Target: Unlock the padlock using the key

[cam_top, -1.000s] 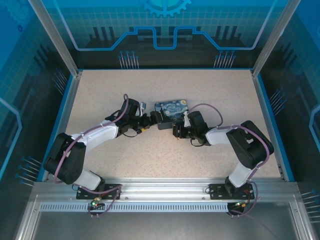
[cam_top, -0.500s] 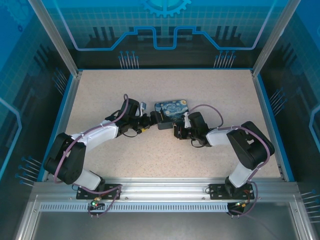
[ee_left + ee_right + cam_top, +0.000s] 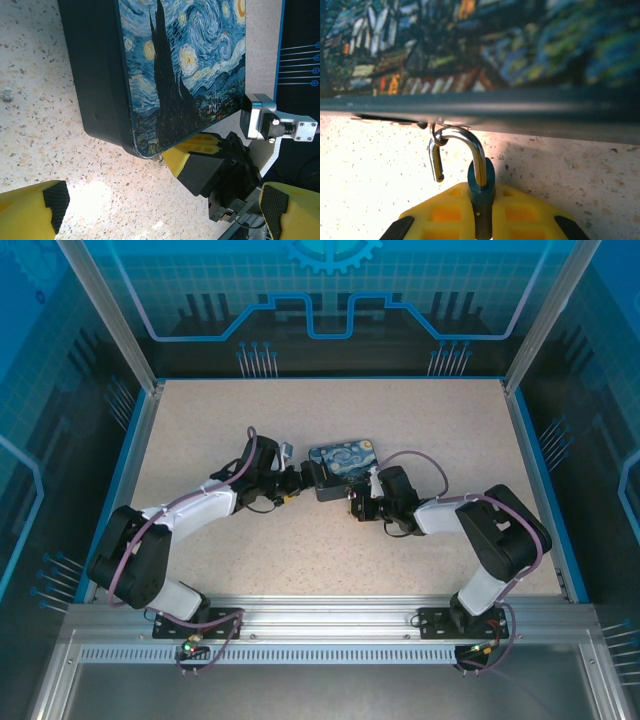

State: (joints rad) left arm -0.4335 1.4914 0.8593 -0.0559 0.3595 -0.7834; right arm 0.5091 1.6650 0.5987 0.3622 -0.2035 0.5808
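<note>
The padlock [image 3: 483, 197] has a dark teal body and a silver shackle [image 3: 466, 138]. One shackle leg sits in the body and the other hangs free, hooked through a small ring under the painted box's edge [image 3: 520, 107]. My right gripper [image 3: 483, 222] is shut on the padlock body between its yellow fingers [image 3: 192, 152], just in front of the box [image 3: 342, 461]. My left gripper [image 3: 165, 200] stands open, its pads [image 3: 55, 197] wide apart, facing the box's near corner [image 3: 125, 135] from the left [image 3: 303, 480]. The key is hidden.
The blue-and-yellow swirl-painted box [image 3: 185, 65] lies flat mid-table, between the two grippers. The speckled tabletop [image 3: 250, 550] spreads out around them, bounded by a blue rim [image 3: 540, 480] and transparent walls.
The right arm has barely moved, and the padlock is still hooked at the box's edge. The left arm has not visibly moved.
</note>
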